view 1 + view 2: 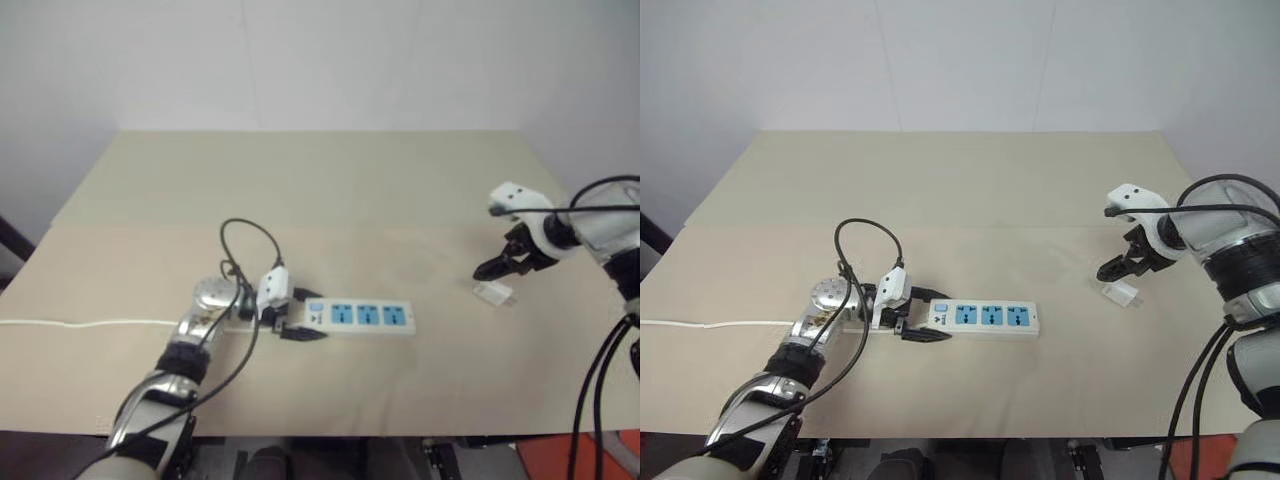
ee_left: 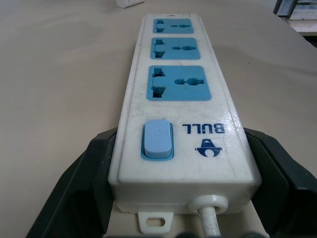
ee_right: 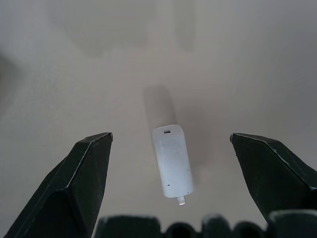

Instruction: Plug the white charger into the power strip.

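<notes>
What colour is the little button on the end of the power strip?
Light blue. The button sits on the white power strip, seen best in the left wrist view.

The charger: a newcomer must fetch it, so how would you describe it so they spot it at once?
Start at the beige table and go to its right side, away from the power strip near the middle. The charger lies flat there, under the right gripper's open fingers. It is the only small, loose white block, with no blue sockets or cord.
</notes>
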